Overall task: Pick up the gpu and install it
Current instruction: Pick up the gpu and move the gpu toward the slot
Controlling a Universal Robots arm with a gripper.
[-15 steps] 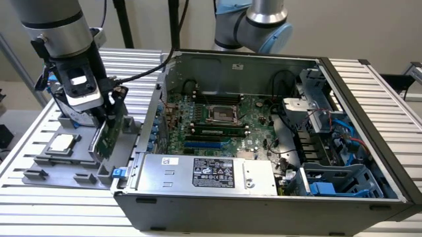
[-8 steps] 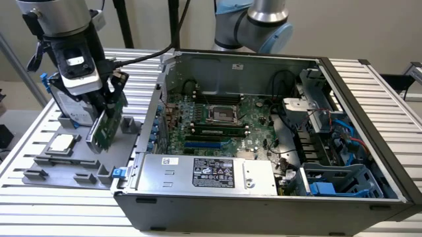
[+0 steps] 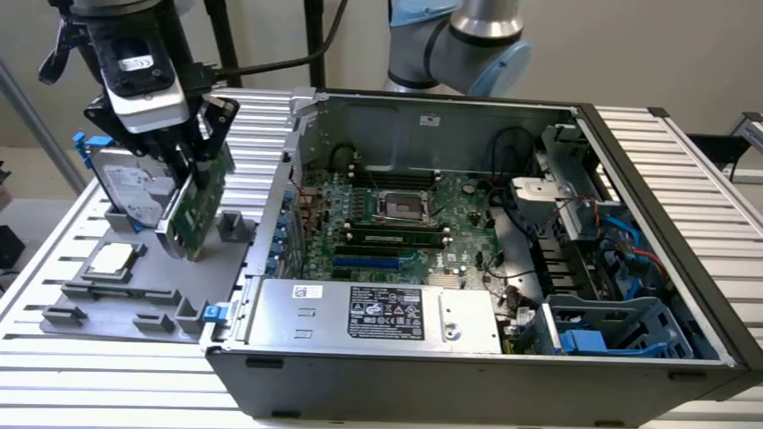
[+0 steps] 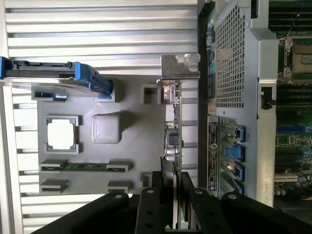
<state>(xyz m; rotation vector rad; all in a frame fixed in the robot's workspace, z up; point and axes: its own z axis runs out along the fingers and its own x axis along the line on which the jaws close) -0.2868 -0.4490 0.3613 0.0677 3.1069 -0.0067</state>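
Fingers (image 4: pixel 156 204) grip the gpu (image 4: pixel 171 141), held edge-on between them.

Robotics lab bench here: slotted aluminium table (image 3: pixel 96 375), an opened computer case (image 3: pixel 477 389), a grey parts fixture (image 3: pixel 131 299), an industrial arm (image 3: pixel 477 45) overhead.

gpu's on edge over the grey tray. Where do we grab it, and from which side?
Take the gpu by its top long edge from above, pinching the two flat faces. It stands thin on edge, so those faces are the only parallel surfaces; stay off the metal bracket at one end. The hand is shut on it this way.
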